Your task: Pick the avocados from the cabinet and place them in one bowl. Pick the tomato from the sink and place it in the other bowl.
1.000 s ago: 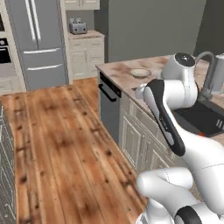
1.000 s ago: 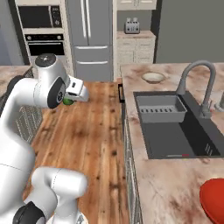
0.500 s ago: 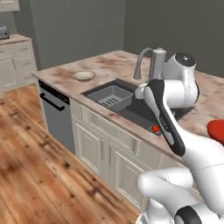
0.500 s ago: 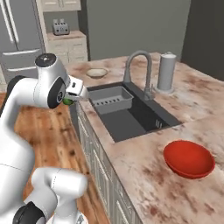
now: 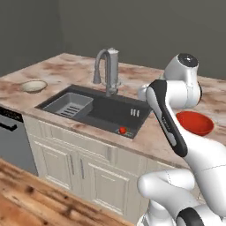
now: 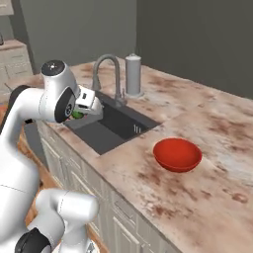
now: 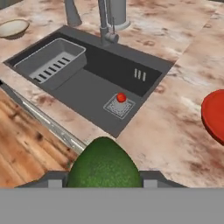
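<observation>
Hand view gave you the clearest look: a dark green avocado sat low in the middle of the frame, clamped between the two dark fingertips, so your gripper was closed on it. Above it, in the upper left and centre of that frame, lay the dark grey sink, with the small red tomato resting on the square drain and the ribbed rack at the basin's left end. At the right edge you could see a slice of the red bowl, on the marbled counter. The pale bowl with the tan rim sat in the upper left corner, beyond the rack.

From the right base view, you had the gripper at centre left with a glimpse of green showing at it, in front of the far end of the sink. The red bowl stood at centre right, well apart from the hand. The curved faucet rose behind the basin.

From the left base view, the tomato showed at the sink's lower right corner, the pale bowl at the left, and the red bowl at the right, partly behind the arm.
</observation>
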Controlling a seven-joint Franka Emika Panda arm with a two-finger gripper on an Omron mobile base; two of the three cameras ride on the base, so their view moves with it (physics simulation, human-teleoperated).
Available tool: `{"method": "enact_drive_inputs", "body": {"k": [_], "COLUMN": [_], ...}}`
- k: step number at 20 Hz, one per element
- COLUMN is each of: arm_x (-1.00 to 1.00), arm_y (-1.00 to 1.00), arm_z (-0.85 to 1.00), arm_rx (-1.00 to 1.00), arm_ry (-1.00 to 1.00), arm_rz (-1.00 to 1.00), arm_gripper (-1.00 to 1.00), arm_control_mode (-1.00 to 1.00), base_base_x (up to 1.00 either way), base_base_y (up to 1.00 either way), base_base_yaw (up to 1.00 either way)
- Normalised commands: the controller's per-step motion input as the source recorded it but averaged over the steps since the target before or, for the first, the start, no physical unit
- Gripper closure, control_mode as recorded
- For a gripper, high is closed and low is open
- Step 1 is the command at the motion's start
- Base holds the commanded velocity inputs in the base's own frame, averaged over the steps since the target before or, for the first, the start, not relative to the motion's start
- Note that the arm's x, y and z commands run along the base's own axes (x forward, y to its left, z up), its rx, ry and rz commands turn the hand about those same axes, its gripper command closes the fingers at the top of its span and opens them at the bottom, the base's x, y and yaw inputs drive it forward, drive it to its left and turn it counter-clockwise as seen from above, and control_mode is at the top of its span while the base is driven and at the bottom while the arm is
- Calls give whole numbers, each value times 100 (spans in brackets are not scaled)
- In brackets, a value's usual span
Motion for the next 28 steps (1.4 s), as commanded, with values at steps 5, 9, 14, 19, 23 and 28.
{"method": "enact_drive_inputs", "body": {"k": [5,9,14,19,23,28], "arm_x": [0,0,0,0,0,0], "arm_y": [0,0,0,0,0,0], "arm_z": [0,0,0,0,0,0], "arm_rx": [0,0,0,0,0,0], "arm_ry": [0,0,0,0,0,0], "arm_rz": [0,0,0,0,0,0], "arm_gripper": [100,100,100,100,100,100], "arm_control_mode": [100,100,100,100,100,100], "base_base_x": [3,3,4,22,16,1], "base_base_y": [-17,-26,-21,10,25,32], "base_base_yaw": [-62,-63,-63,-53,-4,0]}}
